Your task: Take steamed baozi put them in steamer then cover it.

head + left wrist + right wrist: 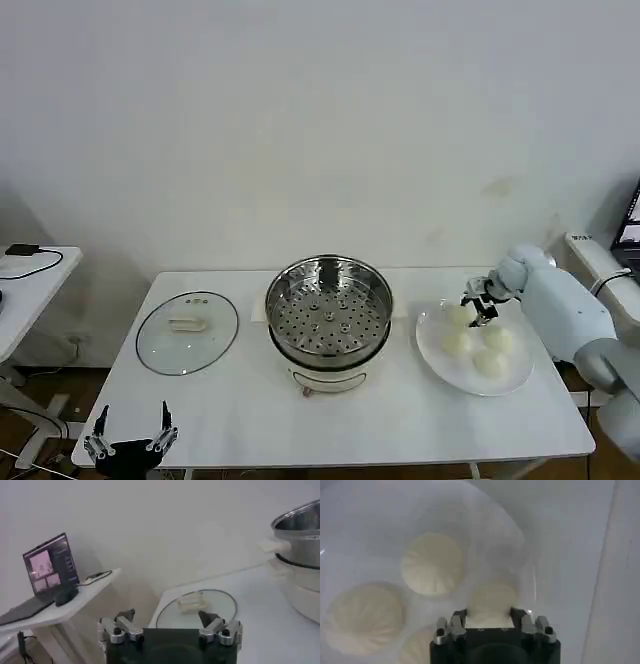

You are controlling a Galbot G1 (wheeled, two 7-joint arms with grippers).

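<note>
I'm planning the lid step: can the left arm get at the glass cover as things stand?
Probably yes. The left gripper hangs open at the table's near left corner, and the cover lies flat just beyond it, handle up, with nothing between them.

White wall (320, 120), white table (250, 420), side desk (30, 290)
</note>
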